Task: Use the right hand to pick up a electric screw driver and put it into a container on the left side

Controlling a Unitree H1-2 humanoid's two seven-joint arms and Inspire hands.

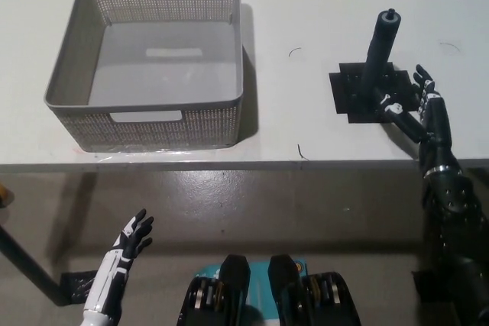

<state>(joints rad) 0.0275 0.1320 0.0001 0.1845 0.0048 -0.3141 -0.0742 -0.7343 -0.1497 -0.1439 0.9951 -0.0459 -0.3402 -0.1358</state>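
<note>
screwdriver (378, 55) handling comes first: it reads as a stiff, fairly dense tool, probably heavy for its slim shape, and standing upright it looks tippy, so a sideways knock could topple it before it is held. the barrel seems smooth and could slip, so the best hold is likely around the middle of the shaft, below the narrow tip and above the base, with the fingers wrapped round it. it is a dark grey to black cylinder, slightly tapered, with a small nub on top, standing on a flat black square pad (353, 93) on the white table (306, 5), well to the right of the container. the right hand (419, 104) is just beside the tool's lower part, over the pad's right edge, fingers spread apart and holding nothing; whether a fingertip touches the shaft cannot be told. the container (145, 116), a grey perforated basket with cut-out handles, sits on the left of the table and looks bare inside. the left hand (130, 238) rests low at the left, below the table edge, fingers apart. the grasp is not yet made.
</note>
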